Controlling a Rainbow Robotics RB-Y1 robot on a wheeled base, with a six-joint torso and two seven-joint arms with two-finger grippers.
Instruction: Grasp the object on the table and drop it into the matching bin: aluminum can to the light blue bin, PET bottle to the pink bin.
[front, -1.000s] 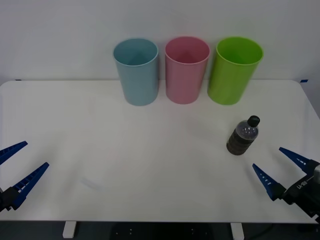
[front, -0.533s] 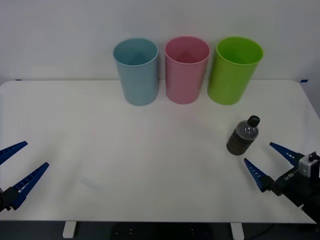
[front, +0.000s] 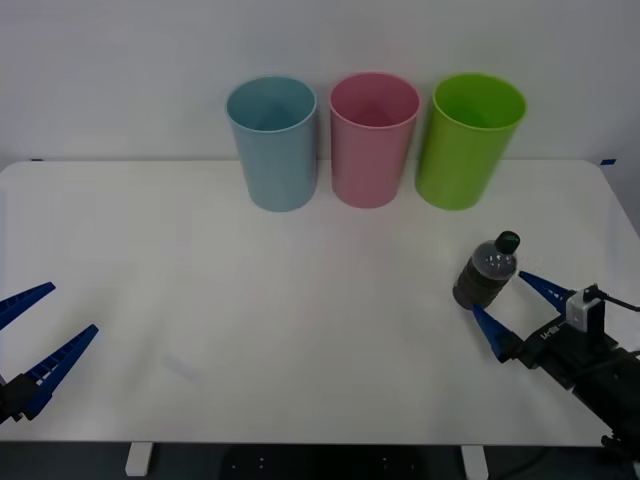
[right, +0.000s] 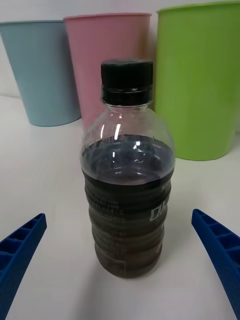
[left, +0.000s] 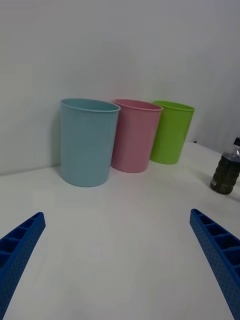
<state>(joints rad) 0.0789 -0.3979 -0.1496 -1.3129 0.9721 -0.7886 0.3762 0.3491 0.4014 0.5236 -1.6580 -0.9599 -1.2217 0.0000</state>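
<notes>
Standing upright on the table (front: 300, 330), at its right side, the PET bottle (front: 487, 272) is small and clear, with dark brown liquid up to its rounded shoulders, a black screw cap and a ribbed body; you cannot read its dark label. Your right gripper (front: 518, 310) is spread, one finger on each side, not touching it. Your left gripper (front: 35, 335) waits spread at the near left edge.

PET bottle (right: 128, 170) upright between spread blue fingers (right: 20, 250), untouched.
</notes>
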